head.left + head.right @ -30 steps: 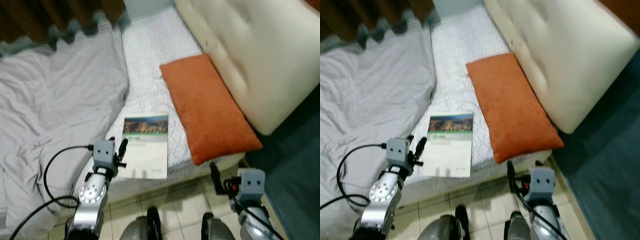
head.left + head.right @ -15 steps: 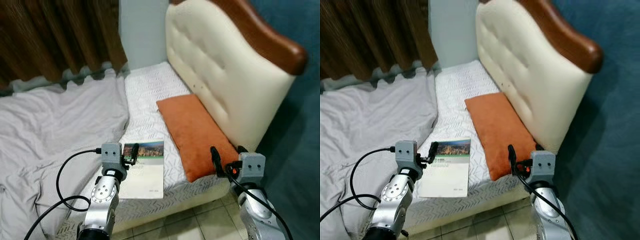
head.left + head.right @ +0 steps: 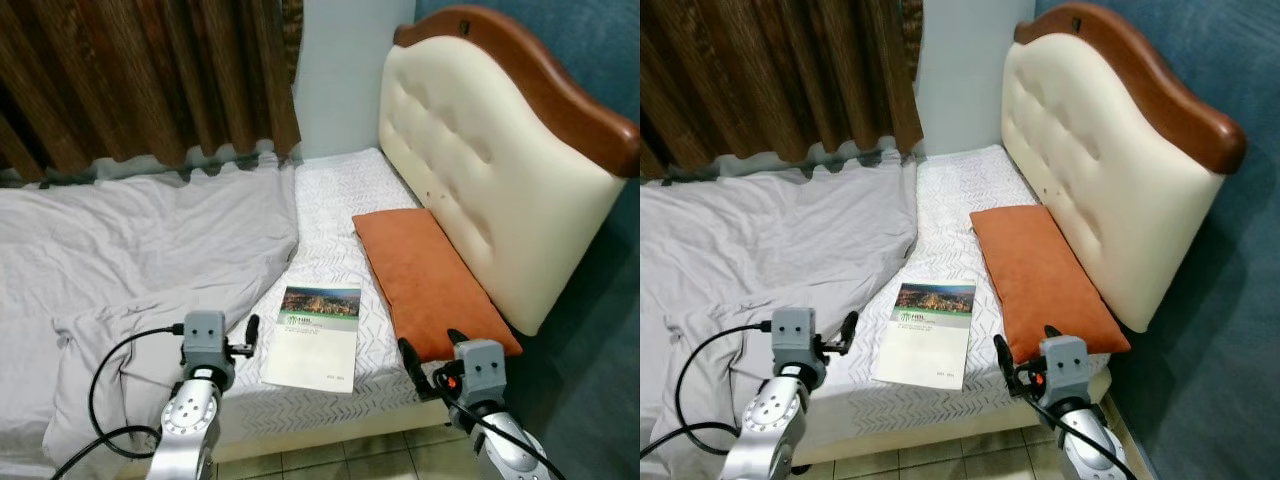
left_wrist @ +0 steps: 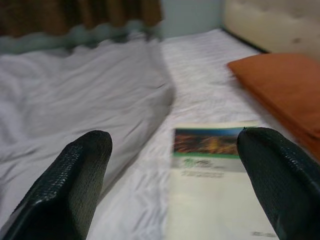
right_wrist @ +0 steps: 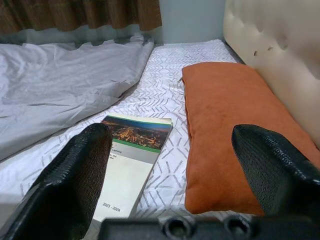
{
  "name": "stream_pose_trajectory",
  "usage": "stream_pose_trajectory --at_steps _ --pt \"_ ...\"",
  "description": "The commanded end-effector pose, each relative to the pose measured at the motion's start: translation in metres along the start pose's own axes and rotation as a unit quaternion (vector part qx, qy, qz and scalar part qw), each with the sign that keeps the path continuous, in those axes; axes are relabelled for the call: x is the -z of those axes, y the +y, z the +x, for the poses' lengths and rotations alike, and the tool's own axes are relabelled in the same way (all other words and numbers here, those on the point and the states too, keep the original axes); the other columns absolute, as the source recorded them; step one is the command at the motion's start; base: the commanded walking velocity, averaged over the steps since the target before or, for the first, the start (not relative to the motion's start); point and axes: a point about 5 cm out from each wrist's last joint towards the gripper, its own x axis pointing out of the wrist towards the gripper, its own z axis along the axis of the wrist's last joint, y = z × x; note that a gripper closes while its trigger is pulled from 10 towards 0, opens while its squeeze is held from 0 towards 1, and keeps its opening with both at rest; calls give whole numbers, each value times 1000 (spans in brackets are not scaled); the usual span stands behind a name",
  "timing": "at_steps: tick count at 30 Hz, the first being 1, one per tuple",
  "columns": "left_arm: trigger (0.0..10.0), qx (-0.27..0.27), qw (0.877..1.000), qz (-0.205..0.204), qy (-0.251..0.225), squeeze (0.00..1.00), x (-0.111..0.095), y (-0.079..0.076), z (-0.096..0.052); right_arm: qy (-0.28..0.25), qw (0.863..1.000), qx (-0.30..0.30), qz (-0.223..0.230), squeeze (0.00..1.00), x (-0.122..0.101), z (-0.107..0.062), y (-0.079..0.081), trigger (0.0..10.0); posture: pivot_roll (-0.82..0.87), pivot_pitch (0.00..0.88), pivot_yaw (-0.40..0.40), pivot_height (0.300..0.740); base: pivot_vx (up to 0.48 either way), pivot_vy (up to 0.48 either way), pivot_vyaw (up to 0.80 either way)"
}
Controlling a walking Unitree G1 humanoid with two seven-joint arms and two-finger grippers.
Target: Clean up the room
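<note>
Lying on the bed (image 3: 330, 195) beside an orange pillow (image 3: 430, 280), a book (image 3: 315, 335) faces both spread-fingered, empty grippers.

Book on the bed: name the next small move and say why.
Probably reach the left gripper forward to the book. The book lies flat and loose near the mattress edge, just ahead of that open gripper, and neither gripper holds anything.

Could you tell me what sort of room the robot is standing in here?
Most likely a bedroom: a bed with a padded cream headboard, an orange pillow and a rumpled grey sheet, with brown curtains behind. A book lies on the mattress.
</note>
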Motion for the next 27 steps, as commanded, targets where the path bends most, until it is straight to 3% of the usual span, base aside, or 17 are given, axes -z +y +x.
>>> stream_pose_trajectory --at_steps 1,4,16,23,27 --pt "10000 -1 1000 3 -6 0 -7 1 4 -9 1000 -4 -1 0 -4 5 0 10000 -93 28 73 740 0 0 0" --pt "10000 1 1000 6 -1 0 -6 0 5 0 1000 -1 -6 0 -3 7 -2 10000 -94 28 72 740 0 0 425" --pt "10000 22 1000 4 17 0 -5 -3 14 -9 1000 18 -13 0 -6 15 -7 10000 -103 19 85 740 480 0 70" --pt "10000 43 999 -15 14 0 -3 -8 13 -13 999 27 -12 0 -3 13 -8 10000 -106 18 87 740 472 0 0" --pt "10000 84 996 -21 -5 0 -4 -16 10 -3 999 35 -18 0 5 2 -8 10000 -109 16 85 740 472 0 0"
